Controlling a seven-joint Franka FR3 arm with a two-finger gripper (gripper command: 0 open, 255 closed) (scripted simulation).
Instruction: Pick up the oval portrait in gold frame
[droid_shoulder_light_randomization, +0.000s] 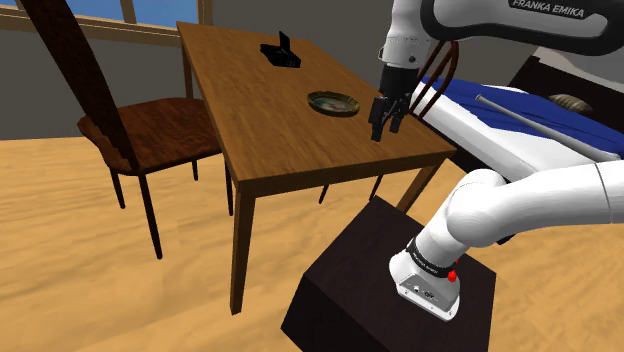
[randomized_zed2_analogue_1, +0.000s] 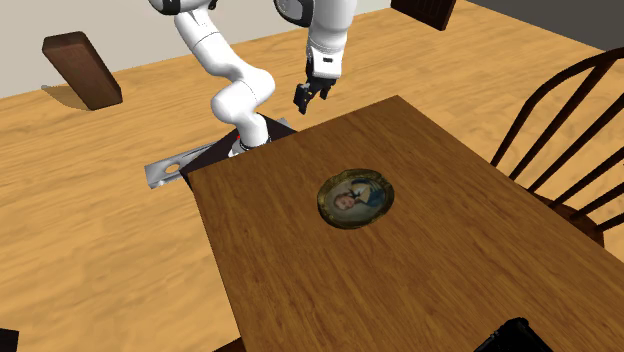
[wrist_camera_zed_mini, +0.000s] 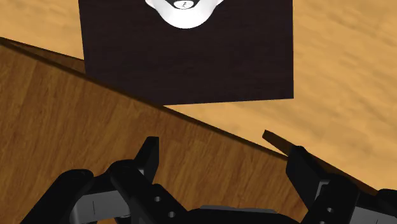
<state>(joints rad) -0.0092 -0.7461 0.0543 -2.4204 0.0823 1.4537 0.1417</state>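
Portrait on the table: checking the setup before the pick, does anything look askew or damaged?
Nothing stands out. The oval portrait lies flat, face up on the table, frame intact; the open gripper hovers near the table's edge.

The white arm (droid_shoulder_light_randomization: 520, 200) rises from its base at the shoulder view's 5 o'clock, folds at the elbow and reaches across the top toward 12 o'clock, its wrist turned down so that the black hand (droid_shoulder_light_randomization: 386, 128) points toward 6 o'clock. Its two fingers (wrist_camera_zed_mini: 149, 156) stand apart with nothing clasped between them.
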